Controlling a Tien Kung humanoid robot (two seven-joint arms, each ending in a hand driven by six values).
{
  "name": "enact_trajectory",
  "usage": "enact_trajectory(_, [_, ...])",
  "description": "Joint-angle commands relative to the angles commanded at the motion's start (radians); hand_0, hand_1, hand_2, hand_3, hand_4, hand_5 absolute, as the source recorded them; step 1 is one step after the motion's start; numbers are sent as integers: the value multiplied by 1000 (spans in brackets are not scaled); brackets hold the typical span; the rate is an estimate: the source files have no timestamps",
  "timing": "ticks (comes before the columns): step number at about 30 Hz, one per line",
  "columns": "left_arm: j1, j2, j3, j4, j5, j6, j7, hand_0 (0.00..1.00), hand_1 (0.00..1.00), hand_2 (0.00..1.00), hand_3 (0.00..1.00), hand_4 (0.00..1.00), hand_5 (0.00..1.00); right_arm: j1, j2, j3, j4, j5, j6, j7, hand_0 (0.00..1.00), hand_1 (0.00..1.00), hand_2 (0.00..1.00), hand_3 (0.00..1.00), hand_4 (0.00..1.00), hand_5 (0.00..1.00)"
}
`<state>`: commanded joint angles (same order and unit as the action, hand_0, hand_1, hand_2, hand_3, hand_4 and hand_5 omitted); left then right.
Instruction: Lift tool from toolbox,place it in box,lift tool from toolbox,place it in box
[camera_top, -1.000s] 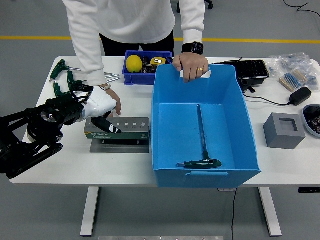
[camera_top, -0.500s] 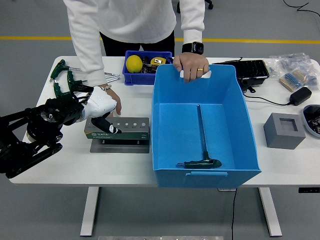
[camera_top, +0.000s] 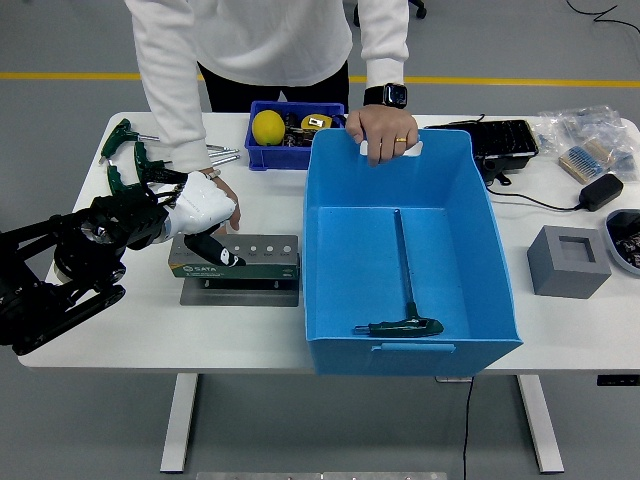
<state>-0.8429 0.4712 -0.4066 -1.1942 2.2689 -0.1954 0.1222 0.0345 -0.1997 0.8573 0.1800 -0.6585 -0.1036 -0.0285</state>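
From the head view, my left hand (camera_top: 195, 215) rests on the green tool holder (camera_top: 235, 256), fingers curled, and I cannot tell if it grips anything. I should pinch one handle firmly and lift straight up. The blue box (camera_top: 408, 255) holds one T-handle tool (camera_top: 405, 325) — the small blue bin (camera_top: 290, 130) holds a yellow ball (camera_top: 267, 127).

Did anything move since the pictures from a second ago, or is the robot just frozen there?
The robot's left hand has moved slightly. The robot's left hand stays over the left end of the green tool holder, a dark finger pointing down at it. The T-handle tool lies in the same spot in the blue box, and the person's hand keeps gripping the box's far rim.
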Motion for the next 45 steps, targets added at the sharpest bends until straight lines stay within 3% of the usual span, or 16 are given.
enact_trajectory(3, [0,1,-2,3,0,16,-8,699,185,164,123,926,974,0,0,0,0,0,0,0,755,693,732,712,970,834])
enact_trajectory(4, [0,1,-3,4,0,21,-12,603,141,126,93,918,943,0,-1,1,0,-1,0,0,755,693,733,711,970,834])
enact_trajectory(9, [0,4,-7,7,0,60,-31,603,141,126,93,918,943,0,-2,1,0,-2,0,1,755,693,733,711,970,834])
enact_trajectory(10, [1,5,-8,7,0,69,-34,515,98,95,71,910,830,0,-2,1,0,-2,0,1,755,692,733,711,970,834])
enact_trajectory(15, [4,10,-10,9,0,124,-50,515,98,95,71,910,830,0,-2,-3,0,2,1,2,755,692,733,711,970,834])
enact_trajectory(16, [4,11,-10,9,0,131,-52,430,48,60,54,915,786,0,-2,-3,0,2,1,2,754,692,732,712,970,834])
enact_trajectory(21, [9,18,-21,6,0,193,-64,430,48,60,54,915,786,-1,-2,-6,0,4,1,2,754,692,732,712,970,834])
enact_trajectory(22, [10,20,-25,5,0,204,-67,375,19,44,35,944,633,-1,-3,-6,0,4,1,2,754,691,733,712,970,834])
enact_trajectory(27, [12,27,-43,-6,0,255,-85,375,19,44,35,944,633,-1,-3,-7,0,5,1,1,754,691,733,712,970,834])
enact_trajectory(28, [13,29,-49,-12,0,268,-91,334,2,30,23,947,461,-1,-2,-6,0,4,1,1,754,691,732,713,970,834])
enact_trajectory(29, [13,31,-53,-16,0,274,-94,334,2,30,23,947,461,-1,-2,-6,0,4,1,1,754,691,732,713,970,834])
enact_trajectory(36, [15,43,-83,-50,0,297,-105,304,2,10,16,943,420,-2,0,-2,0,-2,1,0,754,691,732,712,970,834])
enact_trajectory(45, [-5,59,-101,-91,0,273,-112,271,2,2,16,922,382,-4,0,-3,0,-1,1,0,755,690,732,712,971,834])
